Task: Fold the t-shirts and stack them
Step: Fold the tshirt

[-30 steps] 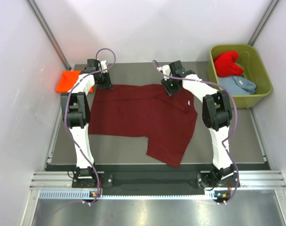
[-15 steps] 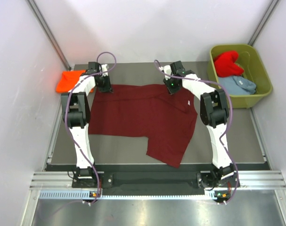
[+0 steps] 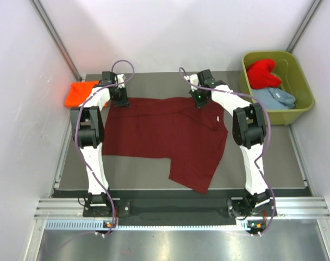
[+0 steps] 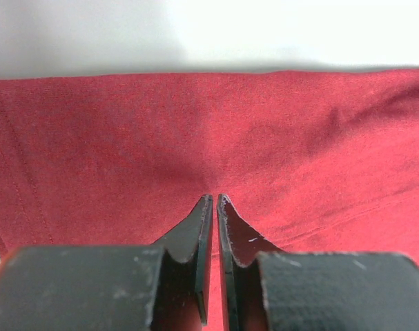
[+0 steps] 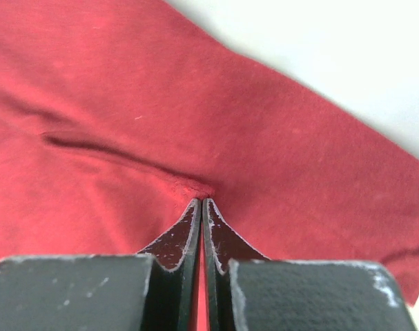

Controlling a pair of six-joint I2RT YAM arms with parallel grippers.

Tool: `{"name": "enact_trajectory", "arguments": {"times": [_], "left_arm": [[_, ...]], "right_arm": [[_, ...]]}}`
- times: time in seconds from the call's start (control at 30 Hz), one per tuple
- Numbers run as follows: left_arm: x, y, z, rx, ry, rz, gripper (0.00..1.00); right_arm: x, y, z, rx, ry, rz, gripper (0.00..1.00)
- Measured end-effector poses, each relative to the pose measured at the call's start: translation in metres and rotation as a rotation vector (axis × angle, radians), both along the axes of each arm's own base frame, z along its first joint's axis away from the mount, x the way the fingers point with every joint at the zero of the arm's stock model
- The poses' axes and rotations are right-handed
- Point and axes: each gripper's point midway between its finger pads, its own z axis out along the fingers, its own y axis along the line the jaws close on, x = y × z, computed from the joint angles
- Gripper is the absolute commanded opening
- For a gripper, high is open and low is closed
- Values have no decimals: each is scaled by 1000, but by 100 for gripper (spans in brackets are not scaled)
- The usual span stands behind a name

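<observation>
You will note that both jaws have just narrowed shut, so the left pincer (image 4: pixel 214 200) and right pincer (image 5: pixel 201 201) now each sit shut at the cloth short of the far edge of the maroon shirt (image 3: pixel 165 136), spread on the bench (image 3: pixel 154 81), and the fold looks ready to begin.

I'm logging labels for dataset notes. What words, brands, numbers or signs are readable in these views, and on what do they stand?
No text is readable in any view.
The small white tag on the maroon t-shirt is too small to tell whether it carries print.
The olive tub shows no marking.
</observation>
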Motion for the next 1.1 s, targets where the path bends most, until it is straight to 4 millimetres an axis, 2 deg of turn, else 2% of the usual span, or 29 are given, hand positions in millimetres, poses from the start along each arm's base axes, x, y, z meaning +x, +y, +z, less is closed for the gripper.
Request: {"name": "enact_trajectory", "arguments": {"times": [0.13, 0.3, 0.4, 0.43, 0.53, 0.7, 0.93, 1.1], "left_arm": [[0, -1, 0, -6, 1, 2, 11], [0, -3, 1, -17, 0, 1, 11], [1, -3, 1, -21, -3, 0, 11], [1, -3, 1, -21, -3, 0, 11], [1, -3, 0, -22, -2, 1, 11], [1, -3, 0, -22, -1, 3, 11], [-1, -1, -3, -7, 11, 11, 11], [-5, 3, -14, 12, 43, 23, 11]], "right_arm": [[-22, 5, 22, 21, 5, 10, 0], [-61, 28, 55, 66, -4, 66, 1], [-89, 46, 61, 92, 22, 110, 23], [-98, 49, 61, 100, 37, 120, 37], [-115, 53, 55, 98, 74, 136, 41], [-105, 38, 55, 77, 60, 90, 43], [-61, -12, 65, 75, -2, -59, 43], [-41, -47, 46, 100, 38, -177, 45]]}}
